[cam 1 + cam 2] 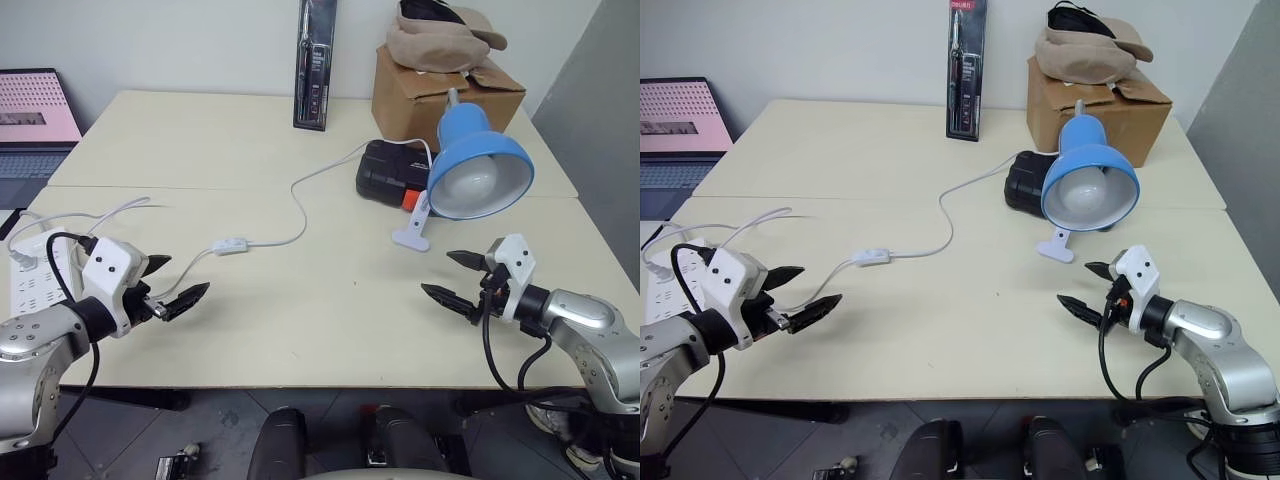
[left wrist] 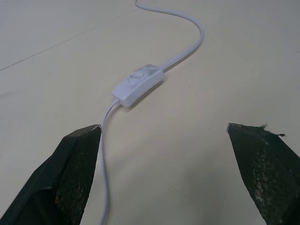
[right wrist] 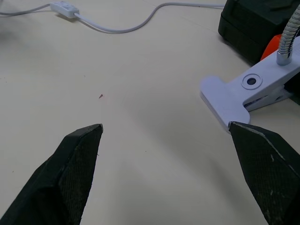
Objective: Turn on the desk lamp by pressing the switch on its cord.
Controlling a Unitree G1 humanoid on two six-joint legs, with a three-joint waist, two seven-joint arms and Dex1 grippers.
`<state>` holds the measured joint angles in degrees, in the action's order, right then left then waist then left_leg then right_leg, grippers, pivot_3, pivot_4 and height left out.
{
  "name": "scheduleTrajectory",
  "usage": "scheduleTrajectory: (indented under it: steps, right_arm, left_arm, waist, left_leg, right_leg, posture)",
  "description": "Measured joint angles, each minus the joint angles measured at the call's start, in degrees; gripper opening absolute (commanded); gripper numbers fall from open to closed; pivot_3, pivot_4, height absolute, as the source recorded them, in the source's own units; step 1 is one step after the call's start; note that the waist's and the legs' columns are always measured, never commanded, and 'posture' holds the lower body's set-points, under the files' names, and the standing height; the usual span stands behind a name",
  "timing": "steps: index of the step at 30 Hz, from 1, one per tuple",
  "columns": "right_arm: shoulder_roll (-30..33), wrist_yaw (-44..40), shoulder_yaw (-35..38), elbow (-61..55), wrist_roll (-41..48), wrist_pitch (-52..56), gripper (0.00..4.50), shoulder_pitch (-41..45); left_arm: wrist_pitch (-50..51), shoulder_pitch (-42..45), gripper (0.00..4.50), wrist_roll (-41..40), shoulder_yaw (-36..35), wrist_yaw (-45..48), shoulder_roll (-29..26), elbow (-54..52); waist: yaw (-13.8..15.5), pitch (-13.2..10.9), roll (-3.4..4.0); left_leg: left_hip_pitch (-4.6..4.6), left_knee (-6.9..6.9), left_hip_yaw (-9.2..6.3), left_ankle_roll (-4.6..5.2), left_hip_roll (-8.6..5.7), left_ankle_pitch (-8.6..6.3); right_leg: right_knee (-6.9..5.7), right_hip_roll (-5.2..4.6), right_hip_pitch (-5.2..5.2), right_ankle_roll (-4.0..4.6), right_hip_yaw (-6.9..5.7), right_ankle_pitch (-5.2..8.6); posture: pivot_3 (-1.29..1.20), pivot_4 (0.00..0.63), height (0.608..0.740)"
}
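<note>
Both head views look forward and down over the whole surface [image 1: 300, 320] from its near edge. The left wrist camera sits low and close, facing the switch [image 2: 139, 85]. The right wrist camera, equally low, sees that switch farther off.

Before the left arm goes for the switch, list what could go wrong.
1. The switch lies loose on the table; a slanted press from the open left gripper may slide it instead of clicking it.
2. A fingertip could snag the cord and tug the desk lamp.
3. The open right gripper hovers near the lamp's clamp base and could bump it.
</note>
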<state>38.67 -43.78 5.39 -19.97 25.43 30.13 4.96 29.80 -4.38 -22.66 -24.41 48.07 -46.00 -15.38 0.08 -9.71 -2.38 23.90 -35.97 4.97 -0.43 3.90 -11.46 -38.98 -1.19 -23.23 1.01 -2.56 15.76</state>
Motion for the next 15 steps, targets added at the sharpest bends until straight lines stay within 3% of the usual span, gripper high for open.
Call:
scheduleTrajectory:
  steps: [15]
  right_arm:
    - [-1.64,-0.14,-1.1,0.03,0.48,-0.17,4.5,0.65]
  left_arm:
    - [-3.0,1.97,4.48,-0.28,-0.02,0.89,-0.24,2.2]
  waist:
    - [0.01,-0.02,0.03]
  left_leg:
    - [0.0,0.01,0.0,0.0,0.0,0.0]
  right_leg:
    - [0.0,0.0,-0.01,0.01,0.0,0.0]
  posture:
    - [0.0,0.15,0.74]
